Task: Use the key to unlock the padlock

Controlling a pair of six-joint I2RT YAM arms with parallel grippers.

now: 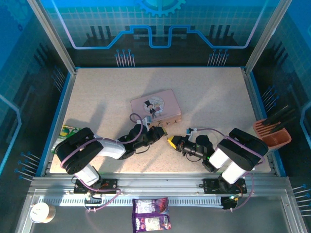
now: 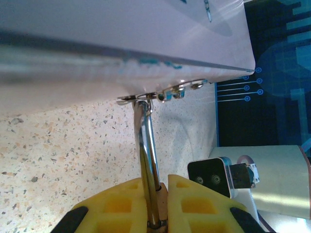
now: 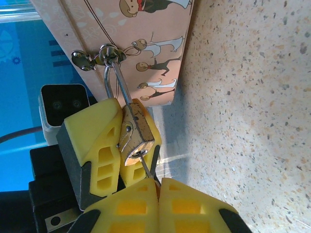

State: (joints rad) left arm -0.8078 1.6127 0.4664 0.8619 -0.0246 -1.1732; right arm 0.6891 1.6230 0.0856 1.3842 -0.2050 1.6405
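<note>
The brass padlock (image 3: 138,131) hangs by its silvery shackle (image 2: 148,150) from the hasp (image 3: 104,53) of the pink tin (image 1: 156,107). My left gripper (image 2: 156,183) is shut on the padlock's body, its yellow fingers (image 3: 92,131) on either side. My right gripper (image 3: 159,182) is shut on the thin dark key (image 3: 146,165), whose tip sits in the keyhole at the padlock's bottom face. In the top view both grippers, left (image 1: 158,132) and right (image 1: 171,141), meet just in front of the tin. The shackle looks seated in the body.
An orange holder with dark tools (image 1: 272,133) stands at the right table edge. A green packet (image 1: 68,132) lies at the left edge. A purple snack packet (image 1: 151,213) and a paper cup (image 1: 40,212) sit in front of the arm bases.
</note>
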